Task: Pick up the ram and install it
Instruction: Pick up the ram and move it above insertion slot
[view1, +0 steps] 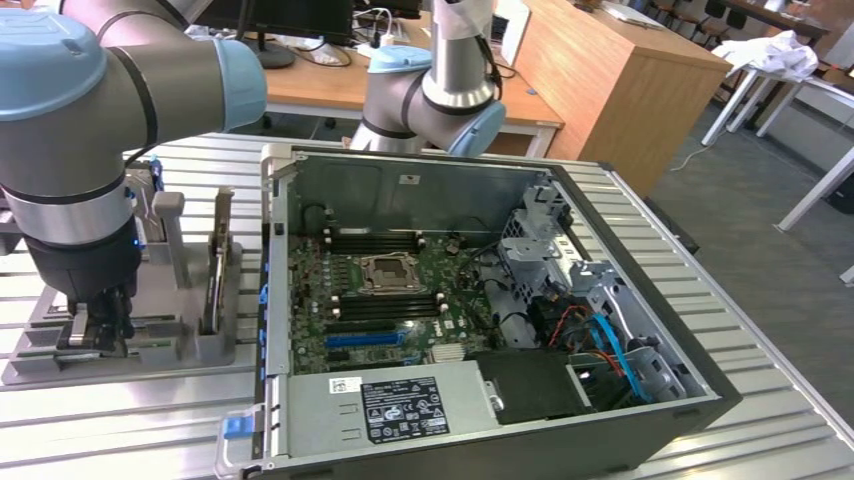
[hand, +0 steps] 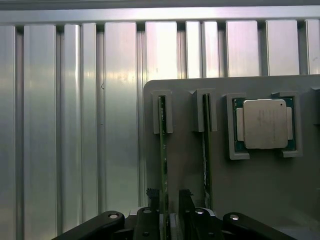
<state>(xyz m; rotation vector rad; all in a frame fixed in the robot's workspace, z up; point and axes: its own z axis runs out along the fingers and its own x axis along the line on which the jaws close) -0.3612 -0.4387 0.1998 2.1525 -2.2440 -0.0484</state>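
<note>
While the claw (hand: 168, 196) stands part open, the ram (hand: 162, 145) sits on its long edge in a slot of the grey tray (hand: 185, 150), running straight between the two fingers (hand: 152, 197). One finger lies on each face of the green board. A gap shows beside at least one of them, so the stick is not clamped, and its far end sits in a bracket of the tray. A second stick (hand: 205, 150) stands parallel in the neighbouring slot, just outside the claw. Beyond that one, a square silver processor (hand: 265, 124) lies flat in its own pocket of the tray, apart from both sticks. The tray rests on a ribbed metal tabletop (hand: 60, 125).

In the exterior view, the arm (view1: 80, 130) reaches down at the exterior view's left with its claw lowered into the tray. Just beside the tray, toward the exterior view's right, an open computer case (view1: 667, 420) lies on the same tabletop. Its motherboard (view1: 314, 290) faces up, with a square processor socket (view1: 394, 272) in the middle and long dark memory slots (view1: 380, 240) on either side of it. A power supply (view1: 400, 405) with a dark label lies along the near edge of the case.
</note>
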